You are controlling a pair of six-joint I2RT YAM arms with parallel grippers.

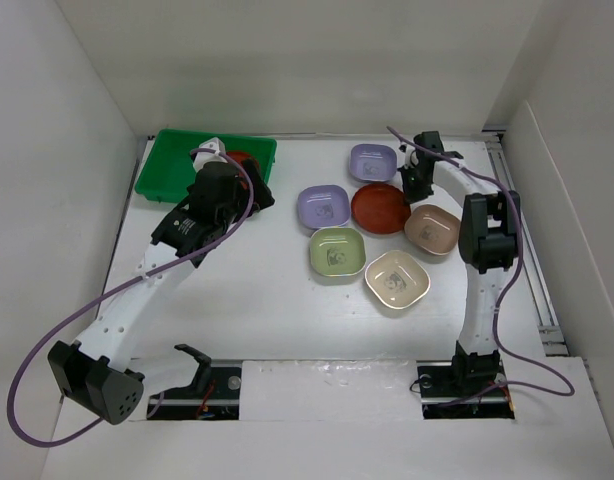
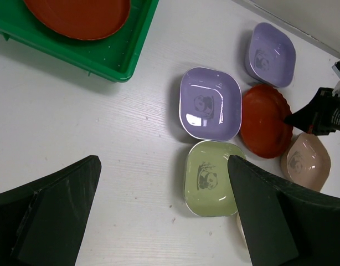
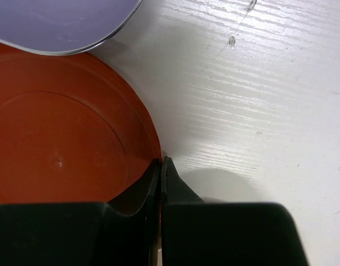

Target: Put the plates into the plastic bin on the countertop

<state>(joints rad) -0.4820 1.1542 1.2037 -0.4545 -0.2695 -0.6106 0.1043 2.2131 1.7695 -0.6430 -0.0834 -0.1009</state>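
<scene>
My left end effector [image 2: 163, 162] hangs wide open with nothing in it, its two dark fingers [image 2: 53, 221] spread far apart above the bare white worktop [image 1: 267, 300]. It is just beside the shallow bright green plastic bin [image 1: 159, 172], which sits in the far left corner of the worktop. One round red plastic plate [image 2: 76, 16] lies flat inside that bin. My right end effector [image 3: 160, 166] is low over the far right part of the worktop. Its fingers are pinched almost together on the rim of the second round red plate [image 3: 59, 144], at the edge facing the worktop's right side. That plate is still resting on the surface. Five rounded-square plastic plates cluster close around it, all out on the worktop and well apart from the bin. A lavender plate [image 1: 373, 161] is on its far side, with its rim touching the red one. Another lavender plate [image 1: 323, 207] is on the side toward the left edge. A pale green plate [image 1: 337, 251] and a cream plate [image 1: 397, 278] lie toward the near edge. A tan-pink plate [image 1: 432, 228] is toward the right edge, just beside my right arm.
</scene>
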